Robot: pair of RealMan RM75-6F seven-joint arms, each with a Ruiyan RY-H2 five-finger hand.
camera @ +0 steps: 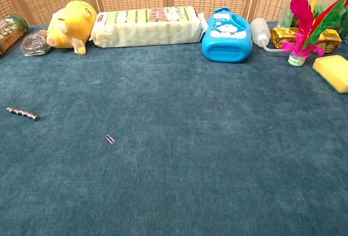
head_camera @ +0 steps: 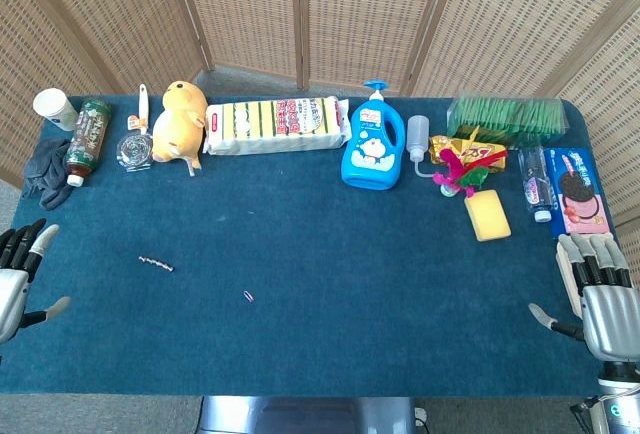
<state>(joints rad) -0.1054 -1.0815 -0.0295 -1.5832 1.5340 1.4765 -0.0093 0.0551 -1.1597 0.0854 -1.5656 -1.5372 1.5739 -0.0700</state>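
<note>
My left hand [head_camera: 20,274] sits at the table's [head_camera: 330,344] left edge, fingers spread, holding nothing. My right hand [head_camera: 600,299] is at the right edge, fingers apart, also holding nothing. Nearest my left: short bead chain [head_camera: 156,264], with a paperclip [head_camera: 248,296] further in. Nearest my right: cookie pack [head_camera: 580,190] and yellow sponge [head_camera: 487,215].

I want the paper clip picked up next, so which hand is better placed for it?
Probably left. The paper clip lies left of the table's middle, nearer the open left hand than the open right hand at the right edge.
</note>
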